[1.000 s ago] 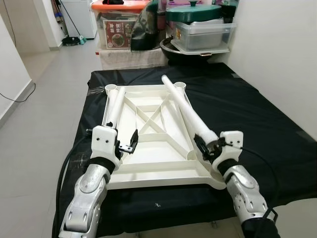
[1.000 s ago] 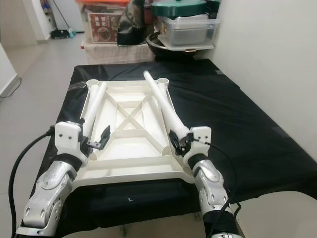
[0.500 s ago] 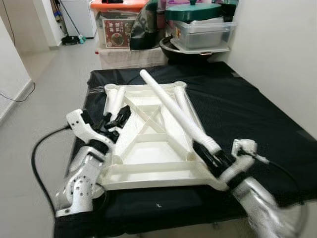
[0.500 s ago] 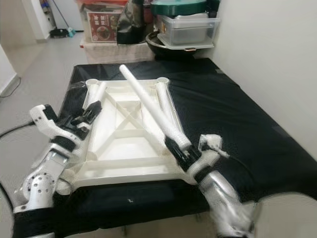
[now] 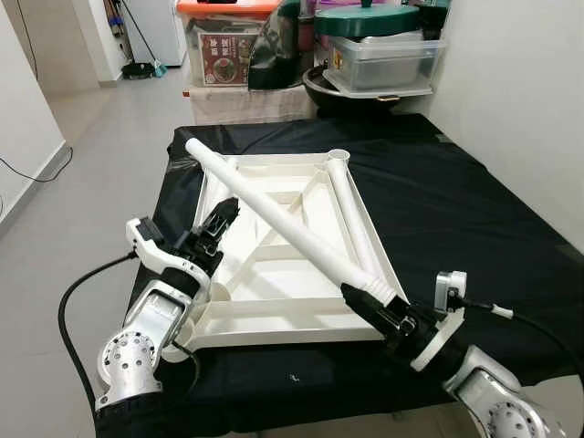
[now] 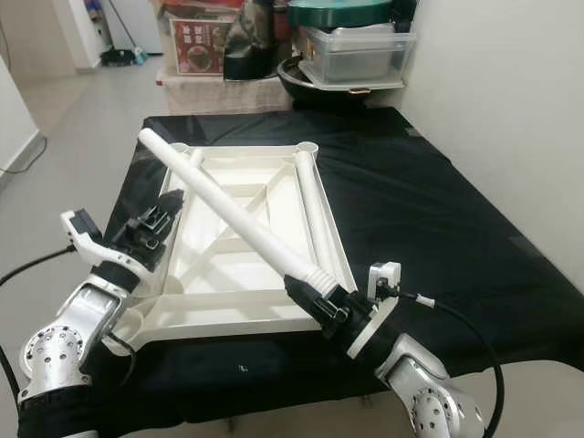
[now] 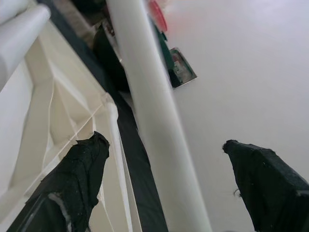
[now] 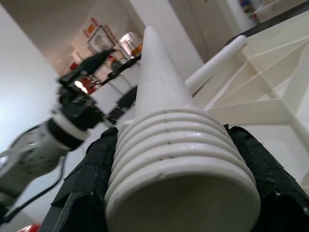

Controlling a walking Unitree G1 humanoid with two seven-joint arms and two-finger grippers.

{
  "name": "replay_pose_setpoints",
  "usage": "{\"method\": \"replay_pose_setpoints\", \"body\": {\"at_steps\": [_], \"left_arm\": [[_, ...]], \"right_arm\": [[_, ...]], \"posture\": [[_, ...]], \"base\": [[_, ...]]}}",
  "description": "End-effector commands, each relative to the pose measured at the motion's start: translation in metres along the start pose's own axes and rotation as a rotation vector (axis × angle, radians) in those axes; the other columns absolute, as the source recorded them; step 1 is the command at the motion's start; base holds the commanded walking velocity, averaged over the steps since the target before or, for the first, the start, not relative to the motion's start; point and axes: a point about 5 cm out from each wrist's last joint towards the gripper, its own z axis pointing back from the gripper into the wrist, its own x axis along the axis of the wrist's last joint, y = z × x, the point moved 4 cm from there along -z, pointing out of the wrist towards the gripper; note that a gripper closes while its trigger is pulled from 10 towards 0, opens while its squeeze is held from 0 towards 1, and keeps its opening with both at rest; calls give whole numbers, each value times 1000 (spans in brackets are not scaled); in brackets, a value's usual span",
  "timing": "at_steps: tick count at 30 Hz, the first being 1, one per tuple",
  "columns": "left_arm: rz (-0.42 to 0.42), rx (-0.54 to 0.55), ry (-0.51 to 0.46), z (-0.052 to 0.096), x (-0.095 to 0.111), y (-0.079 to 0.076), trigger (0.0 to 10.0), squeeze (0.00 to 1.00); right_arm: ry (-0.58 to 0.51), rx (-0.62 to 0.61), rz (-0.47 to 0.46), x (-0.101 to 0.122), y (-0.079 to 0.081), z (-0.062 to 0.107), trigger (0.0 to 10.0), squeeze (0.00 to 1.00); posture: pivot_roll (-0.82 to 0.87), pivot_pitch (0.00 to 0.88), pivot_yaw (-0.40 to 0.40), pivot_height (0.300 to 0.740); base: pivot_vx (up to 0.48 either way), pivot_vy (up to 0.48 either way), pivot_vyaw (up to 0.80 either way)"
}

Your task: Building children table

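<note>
— What containers are back there?

— Beyond the far edge of the black-draped tabletop (image 5: 438, 210): a clear plastic bin with an orange lid (image 5: 224, 41) with a printed box inside, and a clear lidded tub (image 5: 383, 62) under a dark green pot lid (image 5: 365, 18). What the tub holds I cannot tell.

— And the children's table?

— The white plastic table top (image 5: 283, 246) lies upside down, ribs showing, filling the middle and left of the tabletop, its near edge close to the tabletop's near edge. One white tubular leg (image 5: 351, 205) lies along its right side; two more lie along its left side.

— The claws?

— The right claw (image 5: 370, 310) is clamped on the threaded end of a long white leg (image 5: 274, 214), near the upturned top's near right corner. That leg slants up and across towards the far left corner. The left claw (image 5: 219, 219) has its fingers apart over the left edge, pointing towards the raised leg — in the left wrist view the leg passes between the two black fingertips (image 7: 87, 159), not touching either.

— Room to move?

— Bare black cloth stretches wide to the right, up to the white wall (image 5: 520, 100). Grey tiled floor (image 5: 82, 182) is open on the left.
</note>
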Motion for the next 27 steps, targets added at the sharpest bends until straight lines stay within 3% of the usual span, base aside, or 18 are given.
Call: {"method": "replay_pose_setpoints", "body": {"at_steps": [1, 3, 7, 15, 19, 21, 23, 27], "left_arm": [[17, 24, 11, 2, 1, 6, 10000, 0], [28, 16, 22, 2, 3, 5, 10000, 0], [37, -4, 44, 0, 2, 3, 10000, 0], [53, -41, 71, -1, -1, -4, 10000, 0], [88, -126, 96, 3, -2, -17, 10000, 0], [93, -147, 108, 5, -3, -21, 9412, 0], [91, -217, 176, 13, -9, -34, 4745, 0], [88, -245, 208, 17, -13, -39, 4235, 0]], "right_arm": [[-2, 76, -9, 3, 12, 0, 0, 0], [46, 152, -17, -3, 27, 4, 0, 0], [139, 222, -20, -16, 39, 12, 0, 0], [217, 228, -17, -25, 37, 18, 0, 0], [243, 202, 2, -23, 25, 22, 0, 0], [250, 191, 12, -22, 21, 23, 0, 0], [271, 138, 58, -11, 0, 29, 0, 0], [284, 122, 86, -4, -10, 32, 0, 0]], "posture": [[43, 0, -31, 740], [41, 0, -30, 740], [34, 0, -27, 740], [38, 0, -30, 740], [45, 0, -33, 740], [45, 0, -33, 740], [54, 0, -34, 740], [59, 0, -35, 740]], "base": [[0, 0, 0], [0, 0, 0], [0, 0, 0], [0, 0, 0], [0, 0, 0], [0, 0, 0], [0, 0, 0], [0, 0, 0]]}}
